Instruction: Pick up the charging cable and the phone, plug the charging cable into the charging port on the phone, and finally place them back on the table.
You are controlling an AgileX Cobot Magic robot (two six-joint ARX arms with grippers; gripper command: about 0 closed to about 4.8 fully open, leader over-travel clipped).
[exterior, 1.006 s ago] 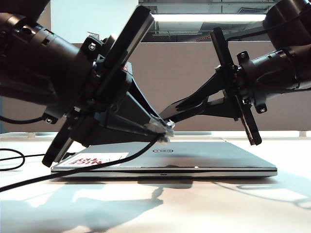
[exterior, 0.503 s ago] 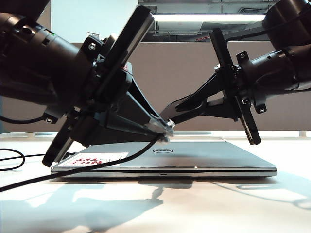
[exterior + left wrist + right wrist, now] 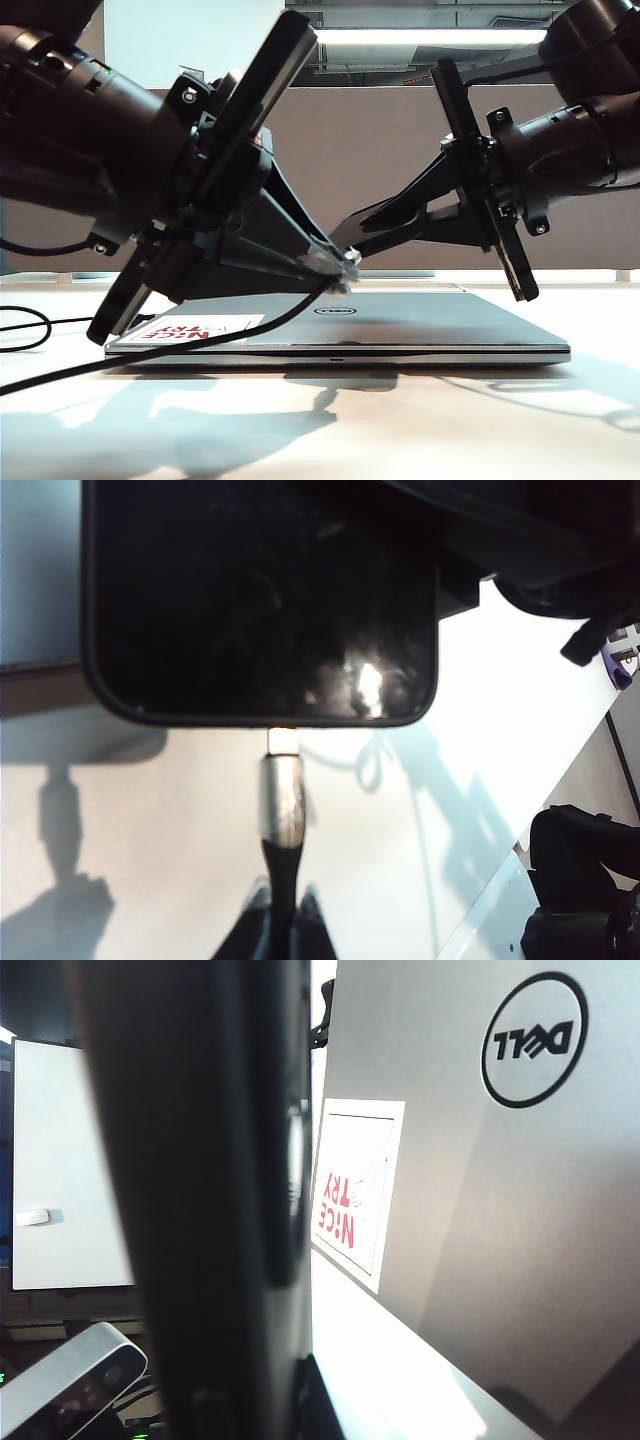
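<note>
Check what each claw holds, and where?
Left claw pinches the black charging cable behind its silvery plug; right claw grips the flat black phone by its front and back faces.

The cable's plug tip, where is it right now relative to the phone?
In the left wrist view the plug tip meets the middle of the phone's edge, held there by the left hand, above the white table.

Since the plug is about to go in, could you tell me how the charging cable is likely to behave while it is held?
The charging cable will probably flop: it sags in a curve from the left claw down to the table. Its short collar near the phone looks stiffer, likely holding straight. The right claw holds the phone.
</note>
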